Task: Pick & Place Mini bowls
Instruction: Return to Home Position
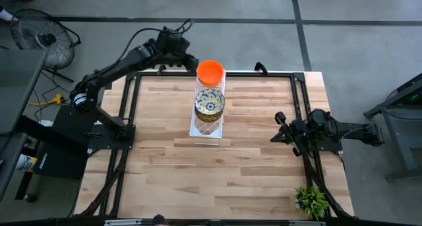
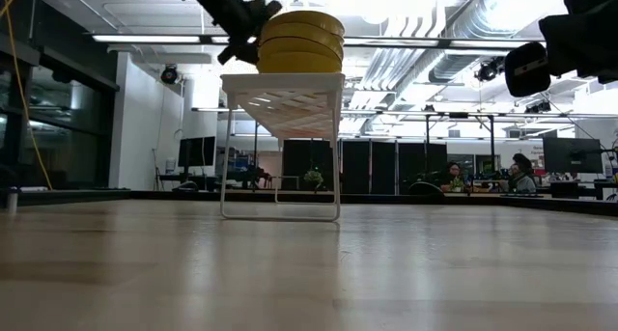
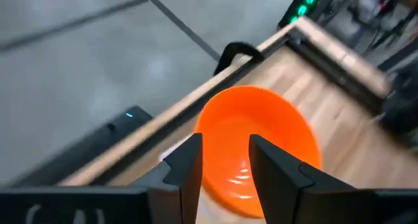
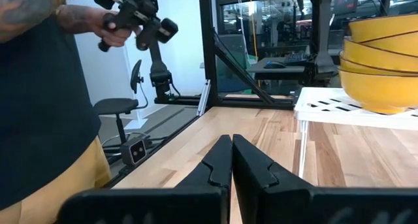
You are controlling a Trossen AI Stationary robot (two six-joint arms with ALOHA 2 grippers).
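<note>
Just beside left gripper (image 3: 225, 139): orange bowl stack (image 3: 287, 132)

bowl stack (image 4: 382, 80) cut off at edge; person (image 4: 39, 119) mostly cropped

orange bowls (image 1: 210, 71), seemingly floral cream bowls (image 1: 210, 102), white tray (image 1: 206, 129)

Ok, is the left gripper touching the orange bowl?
Cannot tell. In the left wrist view the open left gripper overlaps the orange bowl, no gap or contact visible; high view shows them close.
</note>
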